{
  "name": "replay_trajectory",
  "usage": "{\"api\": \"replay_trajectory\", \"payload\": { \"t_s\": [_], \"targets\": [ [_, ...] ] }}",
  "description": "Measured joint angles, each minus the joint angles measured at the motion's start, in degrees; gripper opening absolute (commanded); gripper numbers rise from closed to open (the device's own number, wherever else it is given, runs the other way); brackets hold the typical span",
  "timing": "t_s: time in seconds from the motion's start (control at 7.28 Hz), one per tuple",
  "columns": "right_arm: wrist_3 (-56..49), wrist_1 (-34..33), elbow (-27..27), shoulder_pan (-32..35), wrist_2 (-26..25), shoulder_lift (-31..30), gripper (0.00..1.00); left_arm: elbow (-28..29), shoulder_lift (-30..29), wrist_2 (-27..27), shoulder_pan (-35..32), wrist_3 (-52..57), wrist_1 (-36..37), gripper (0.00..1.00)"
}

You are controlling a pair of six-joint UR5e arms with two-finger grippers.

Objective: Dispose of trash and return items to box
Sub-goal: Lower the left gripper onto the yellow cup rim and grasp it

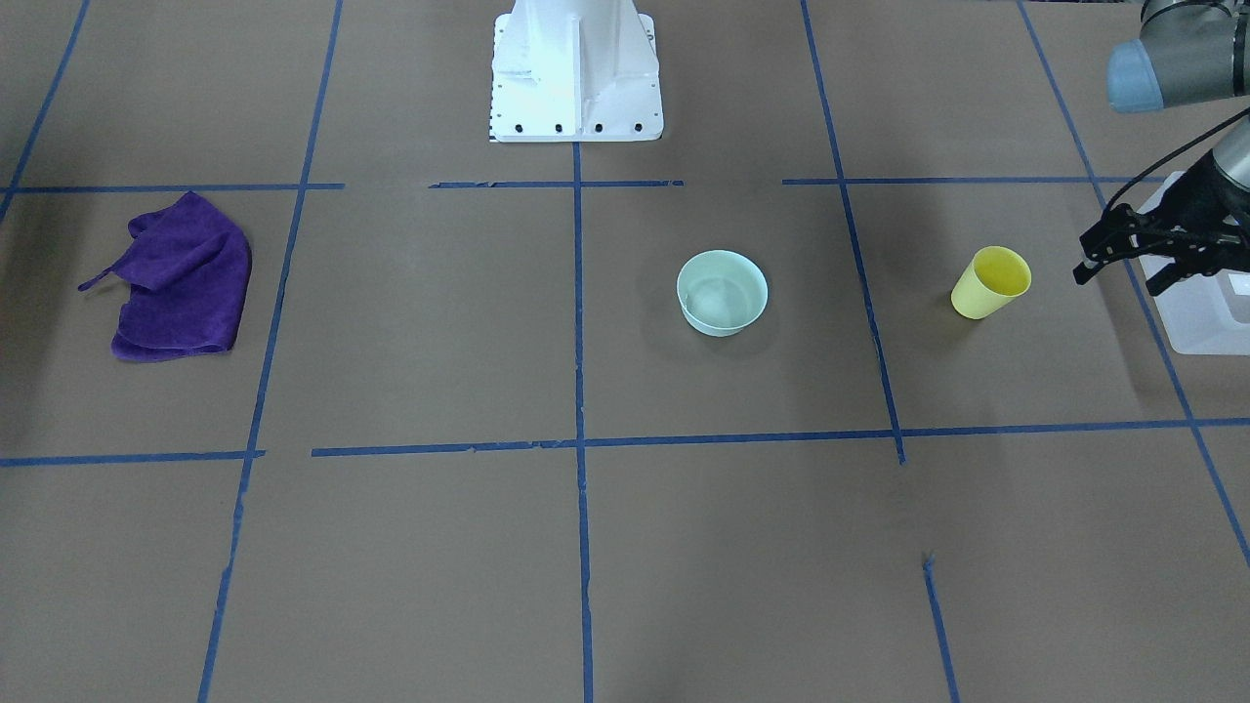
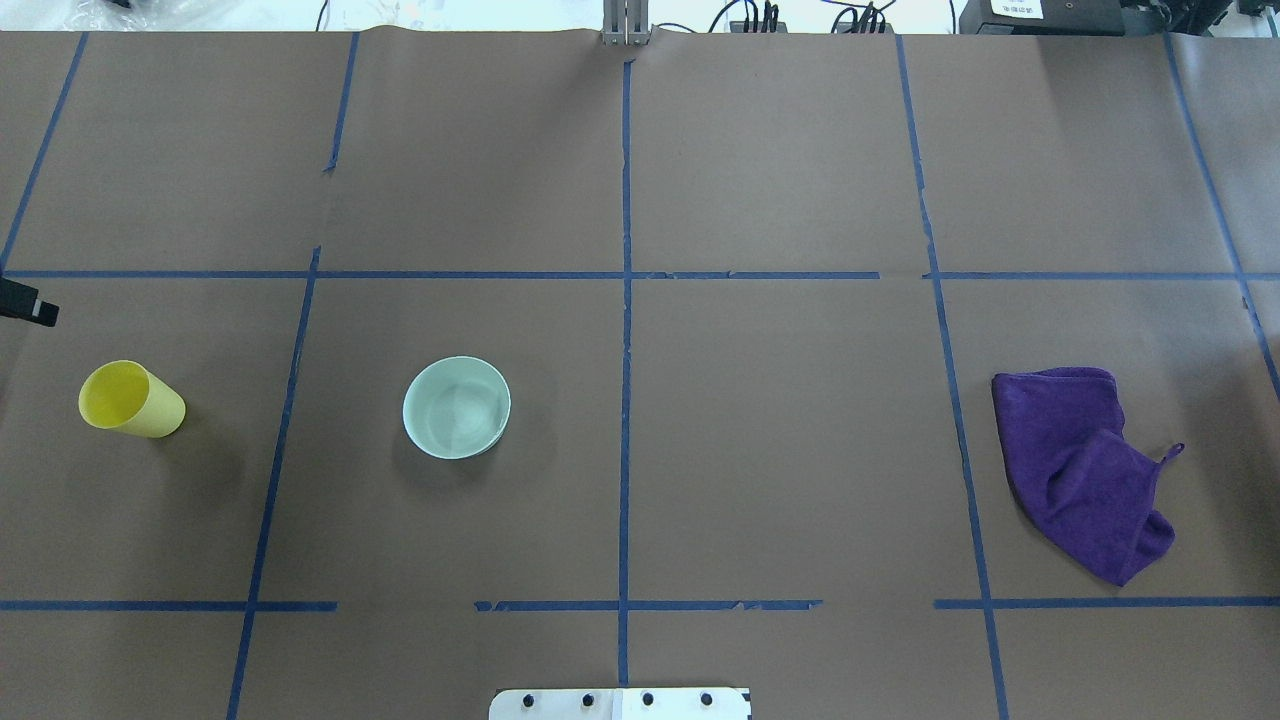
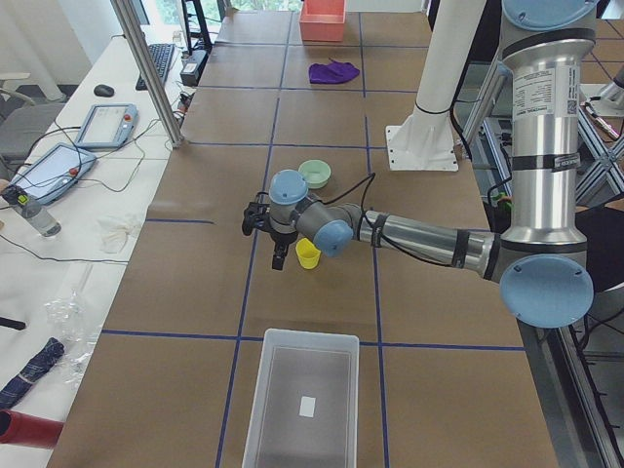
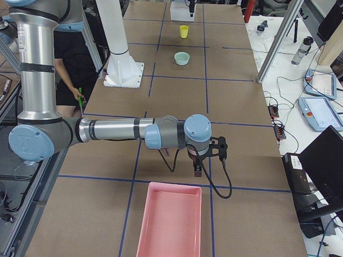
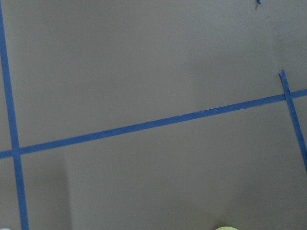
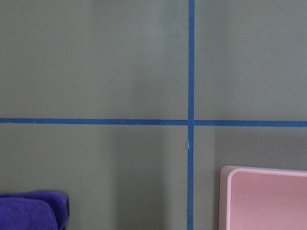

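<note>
one yellow cup (image 1: pixel 991 281) stands between bowl (image 1: pixel 722 293) and spread left hand (image 1: pixel 1119 281).

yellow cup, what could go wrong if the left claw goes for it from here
1. The yellow cup stands upright and unheld. The open left claw hangs beside it, so clipping the rim might tip it over.
2. The box lies close on the claw's far side from the cup, so a low carry could strike its wall.
</note>
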Motion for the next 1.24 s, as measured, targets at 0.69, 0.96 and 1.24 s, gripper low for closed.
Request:
{"api": "replay_trajectory", "payload": {
  "t_s": [0.69, 0.96, 1.24],
  "targets": [
    [3.43, 2.12, 0.37, -0.12, 0.10, -1.13, 1.00, 2.26, 3.16, 6.43, 9.28, -17.56, -10.51, 1.00],
    [3.83, 2.29, 0.78, -0.23, 0.43, -0.72, 1.00, 3.35, 3.06, 7.17, 11.13, -17.76, -11.01, 0.95],
    [3.92, 2.21, 1.14, -0.47, 0.69, -0.34, 1.00, 3.49, 2.95, 8.31, 12.62, -18.02, -11.08, 0.40]
  ]
}}
